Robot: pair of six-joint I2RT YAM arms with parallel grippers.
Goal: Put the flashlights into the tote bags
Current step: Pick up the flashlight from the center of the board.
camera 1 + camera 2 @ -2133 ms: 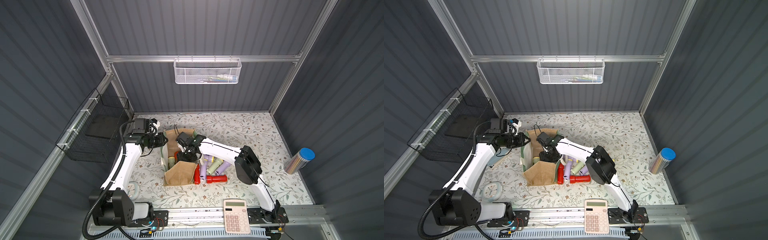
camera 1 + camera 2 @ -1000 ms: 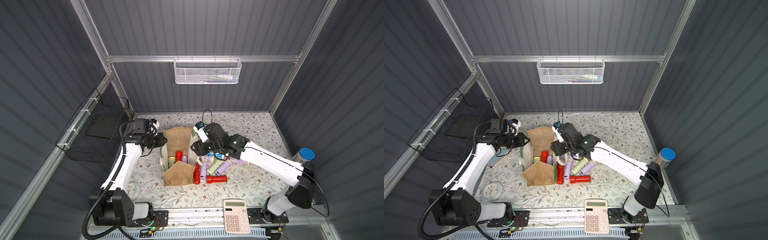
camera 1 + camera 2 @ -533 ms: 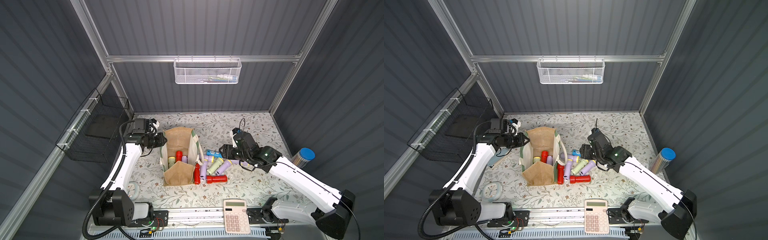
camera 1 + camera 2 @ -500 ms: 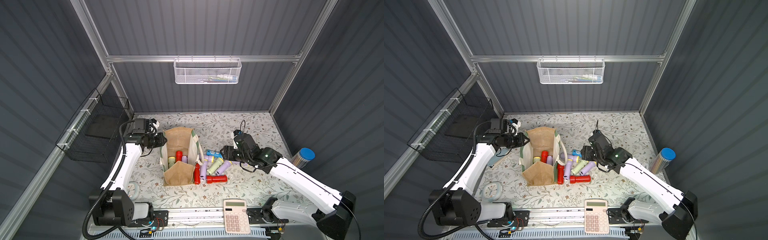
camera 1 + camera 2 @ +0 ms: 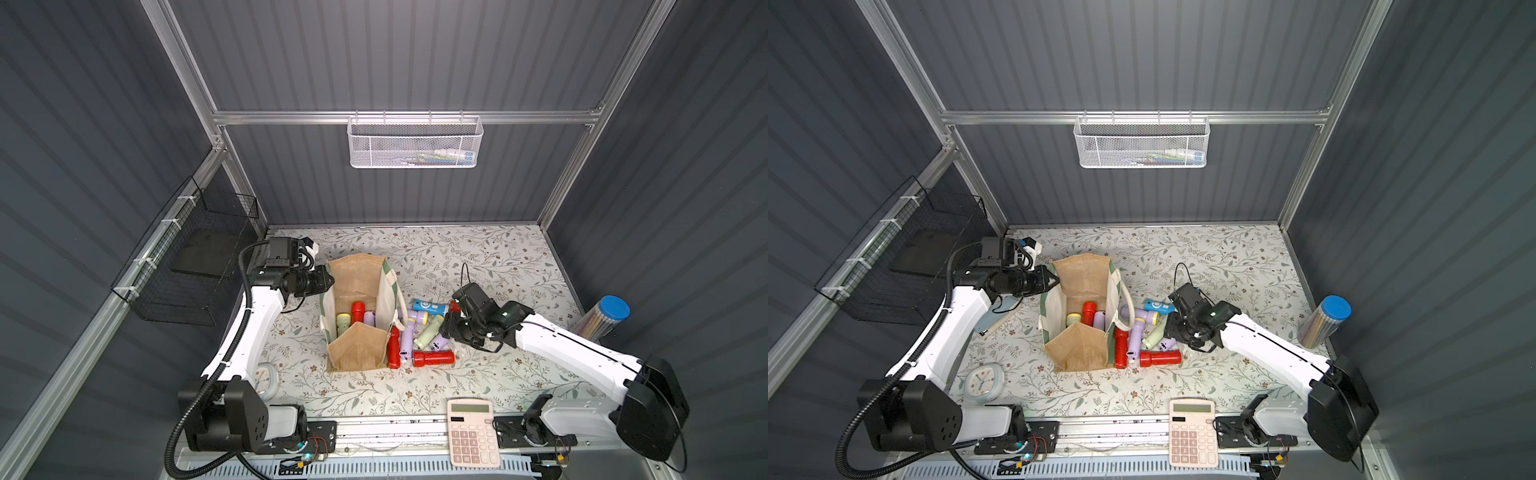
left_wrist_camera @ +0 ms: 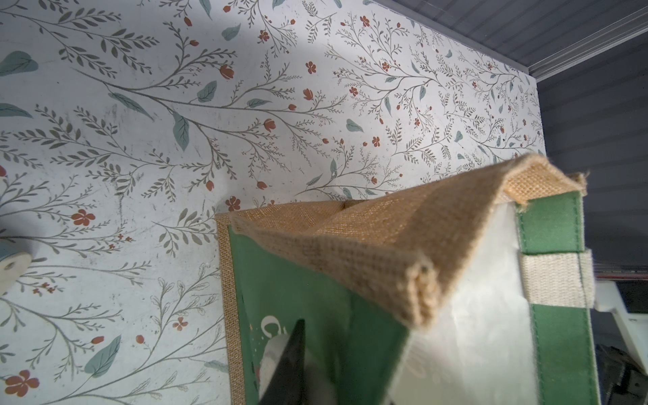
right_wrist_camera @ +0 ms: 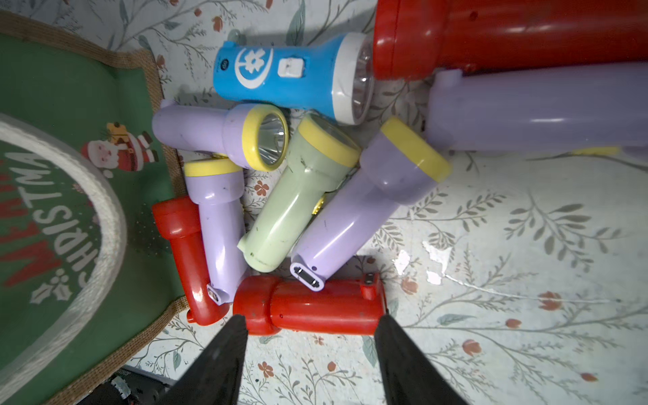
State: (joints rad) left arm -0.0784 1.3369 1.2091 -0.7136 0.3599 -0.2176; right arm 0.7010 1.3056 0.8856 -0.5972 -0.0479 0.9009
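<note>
The tote bag (image 5: 357,353) stands open, tan jute with green side panels. My left gripper (image 5: 328,280) is shut on its left rim (image 6: 350,245), and one black finger (image 6: 291,364) lies against the green panel. Inside the bag lie a red (image 5: 358,309), a pale green (image 5: 343,322) and a lilac flashlight (image 5: 369,319). Right of the bag lies a pile of several flashlights: blue (image 7: 287,75), lilac (image 7: 357,210), pale green (image 7: 298,196) and red (image 7: 315,308). My right gripper (image 7: 311,317) hangs open low over the pile's right edge (image 5: 451,328), holding nothing.
A pink calculator (image 5: 471,432) lies at the front edge. A clear pencil tube with a blue lid (image 5: 602,320) stands at the right wall and a small clock (image 5: 984,382) at front left. A black wire basket (image 5: 195,266) hangs left, a white mesh basket (image 5: 415,141) on the back wall.
My right arm has come out of the bag, swung right to the pile's right edge, its jaws a little narrower. The left gripper still grips the bag's rim.
</note>
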